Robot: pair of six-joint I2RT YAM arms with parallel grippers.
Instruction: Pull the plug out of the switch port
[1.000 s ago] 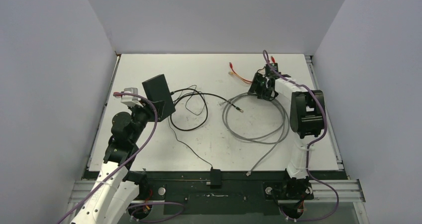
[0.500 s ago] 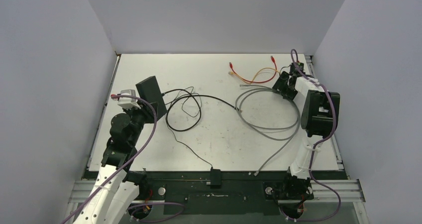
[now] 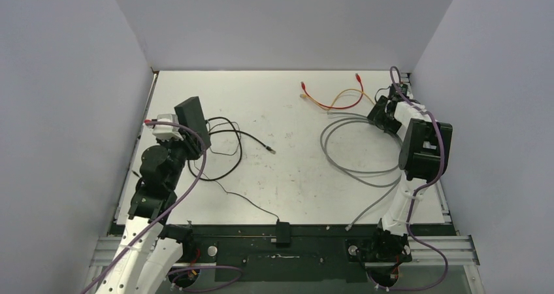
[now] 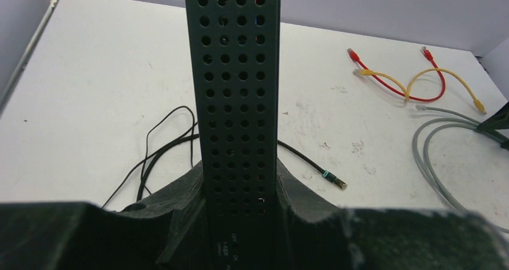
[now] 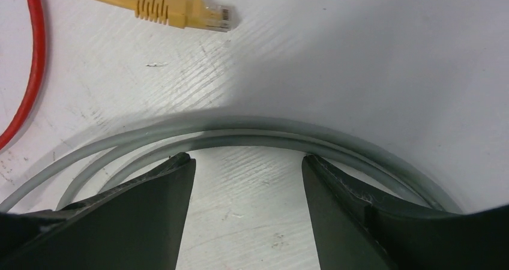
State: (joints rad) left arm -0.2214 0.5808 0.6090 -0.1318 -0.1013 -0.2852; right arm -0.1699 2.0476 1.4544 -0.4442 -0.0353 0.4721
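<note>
Switch stands upright at the left of the tabletop, pinched by the left fingers. The right fingers, spread, hover over the grey cable far right. Unplugging isn't done yet; next, pull the plug.

Our top camera hangs above and behind the near edge of the white table, looking down toward the far edge, and takes in the whole surface. Our left wrist camera sits raised near the left edge, hard against the flat matte-black perforated switch box, facing the far right corner. Our right wrist camera looks down, very close, near that corner. All three share the thin red patch cable, the yellow patch cable and the grey cable loops there
</note>
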